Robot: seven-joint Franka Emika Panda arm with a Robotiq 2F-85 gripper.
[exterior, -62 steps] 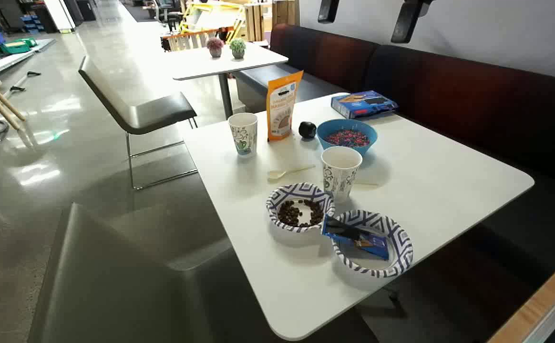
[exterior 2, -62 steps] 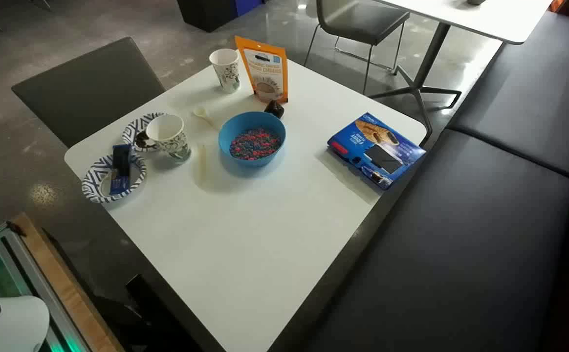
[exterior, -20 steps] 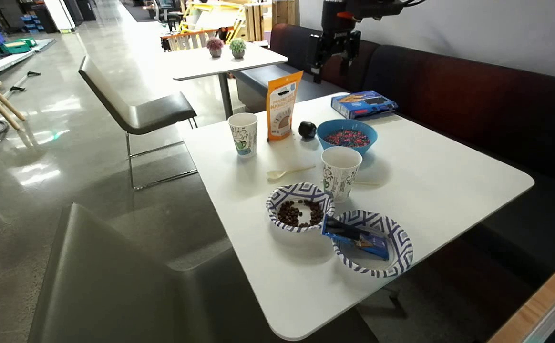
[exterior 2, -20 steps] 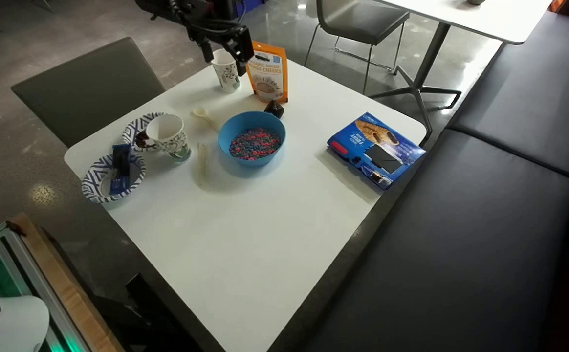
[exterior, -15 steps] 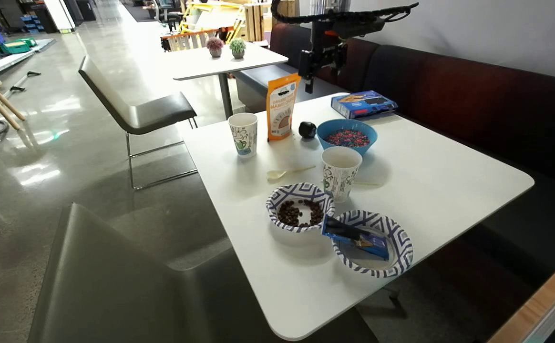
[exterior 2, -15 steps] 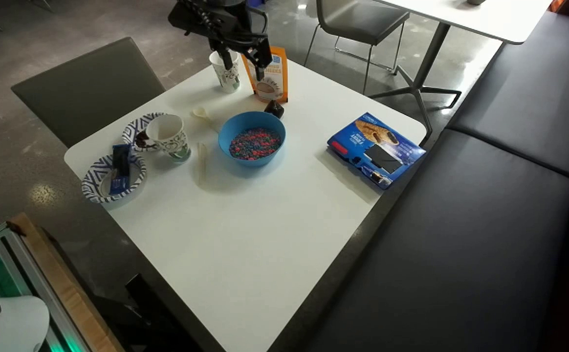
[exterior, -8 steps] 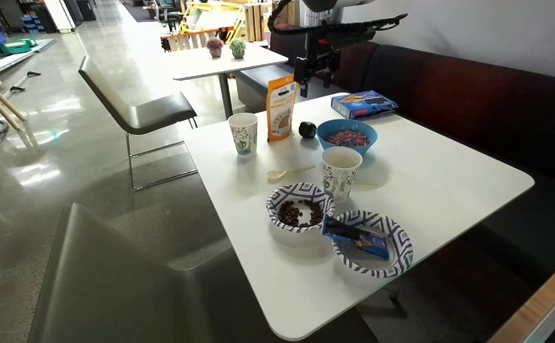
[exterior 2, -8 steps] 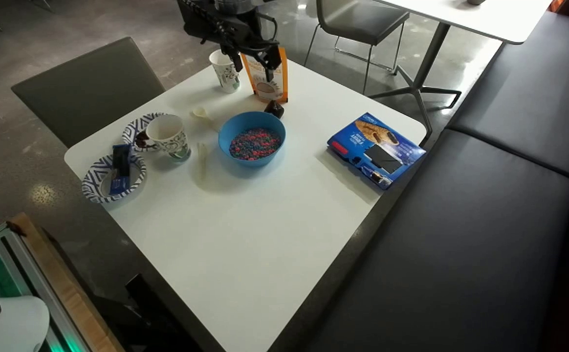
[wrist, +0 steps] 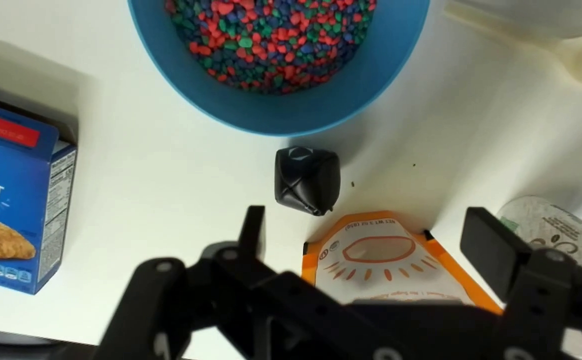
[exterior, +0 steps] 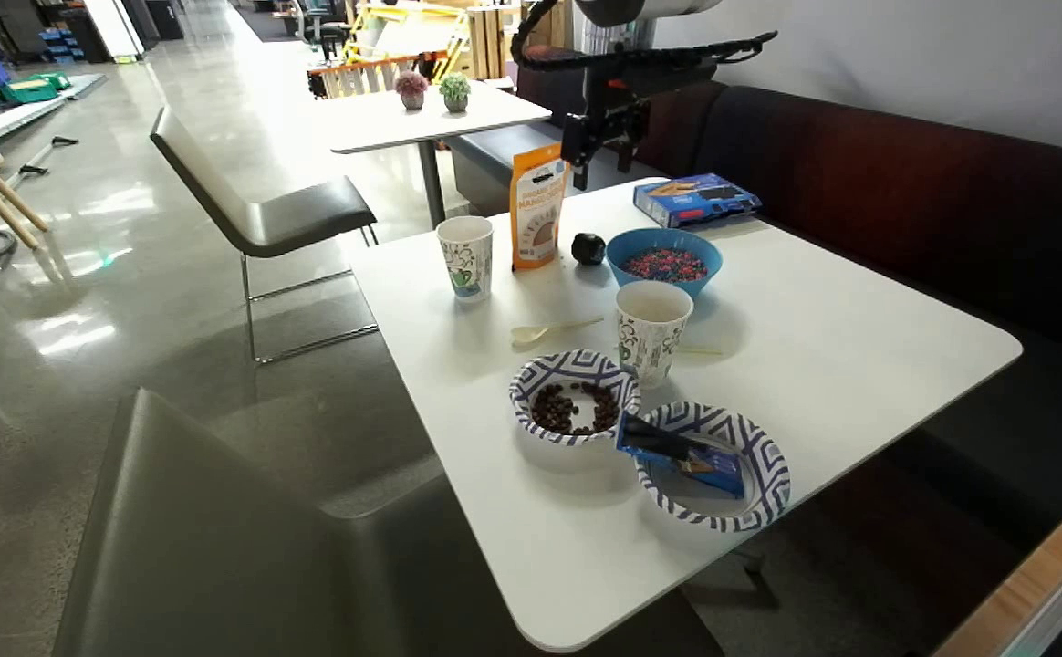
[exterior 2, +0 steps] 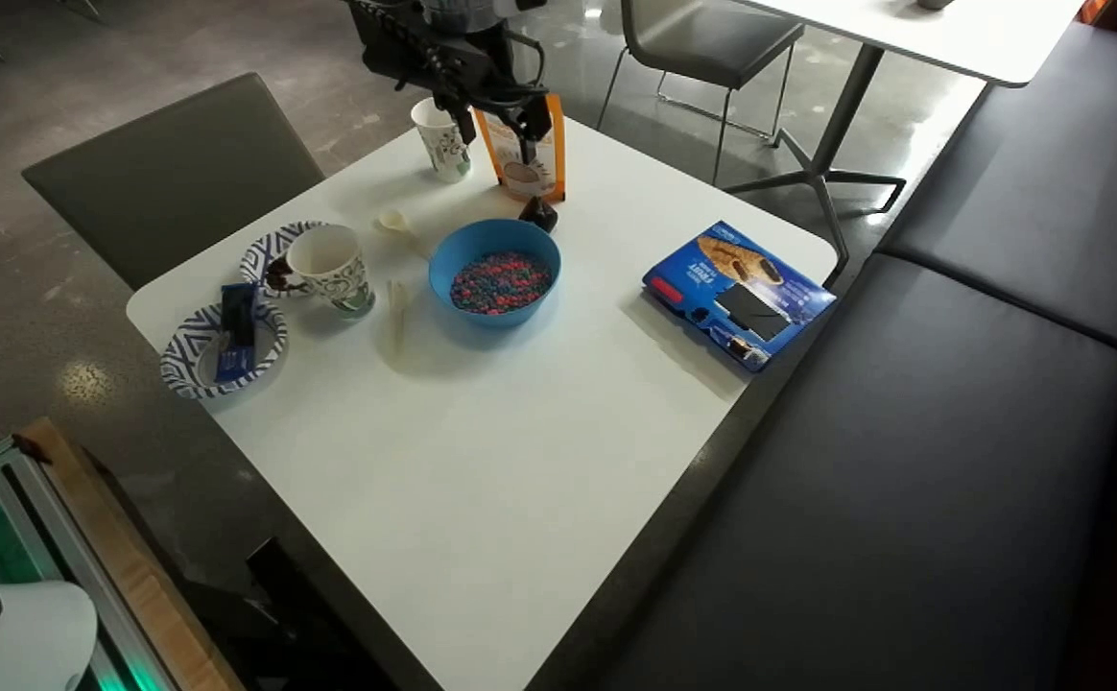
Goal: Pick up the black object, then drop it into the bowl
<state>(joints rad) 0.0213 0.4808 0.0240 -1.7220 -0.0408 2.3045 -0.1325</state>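
The jaws hang wide apart above the table (exterior 2: pixel 482 451), the black lump (wrist: pixel 307 181) lying on it, below and just ahead of them, the blue bowl (wrist: pixel 281 116) farther ahead, and the orange bag (wrist: pixel 378 262) showing between them in the wrist view.

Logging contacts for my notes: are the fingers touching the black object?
Apart: the wrist view shows white tabletop between the spread fingers and the black object.
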